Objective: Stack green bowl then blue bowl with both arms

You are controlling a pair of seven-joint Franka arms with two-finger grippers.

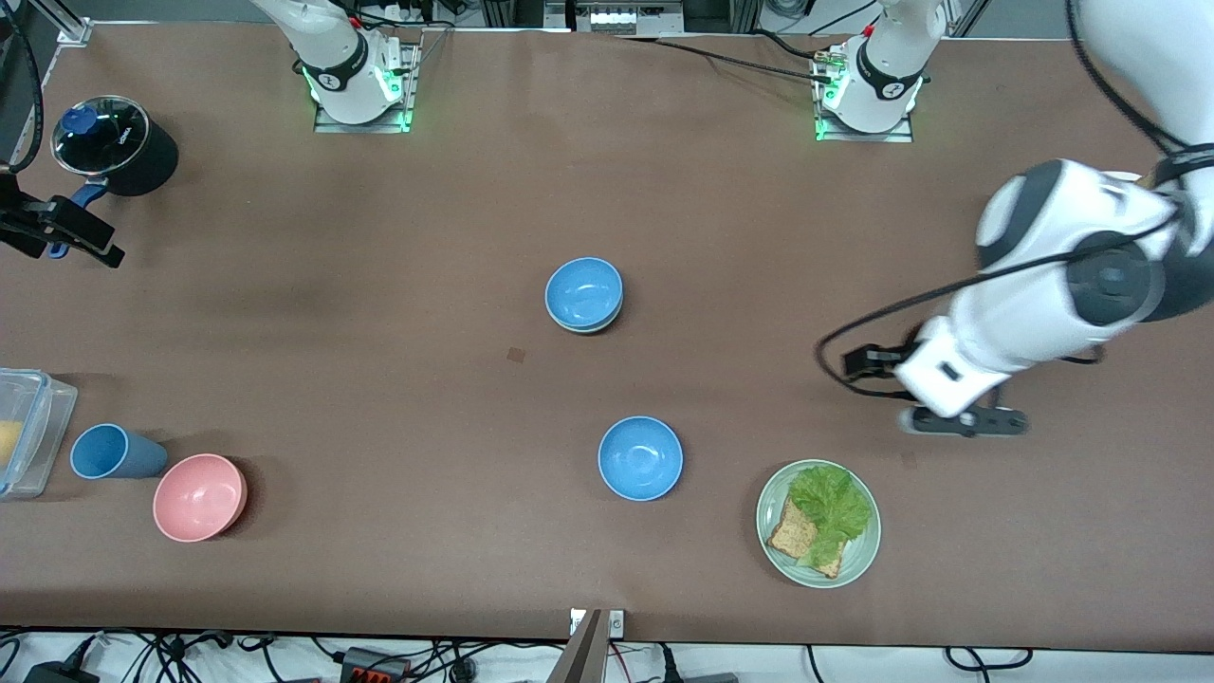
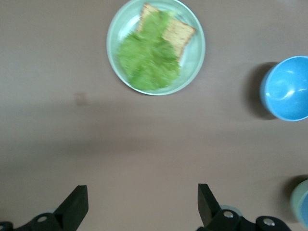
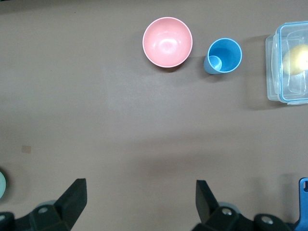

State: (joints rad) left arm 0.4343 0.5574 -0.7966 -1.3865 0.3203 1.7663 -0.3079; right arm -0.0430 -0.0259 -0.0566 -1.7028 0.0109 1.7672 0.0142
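Observation:
A blue bowl (image 1: 584, 292) sits in the pale green bowl (image 1: 588, 328) at mid-table; only the green rim shows under it. This stack shows at the edge of the left wrist view (image 2: 302, 204), and its green rim in the right wrist view (image 3: 1, 185). A second blue bowl (image 1: 640, 458) (image 2: 287, 88) stands alone, nearer the front camera. My left gripper (image 1: 965, 421) (image 2: 140, 204) is open and empty over bare table beside the green plate. My right gripper (image 1: 71, 232) (image 3: 139, 199) is open and empty, over the table near the black pot.
A green plate (image 1: 858, 555) (image 2: 192, 62) holds lettuce and bread. A pink bowl (image 1: 199, 497) (image 3: 167, 42), a blue cup (image 1: 114, 452) (image 3: 224, 56) and a clear lidded box (image 1: 28, 432) (image 3: 288, 62) stand at the right arm's end. A black lidded pot (image 1: 119, 142) stands there too.

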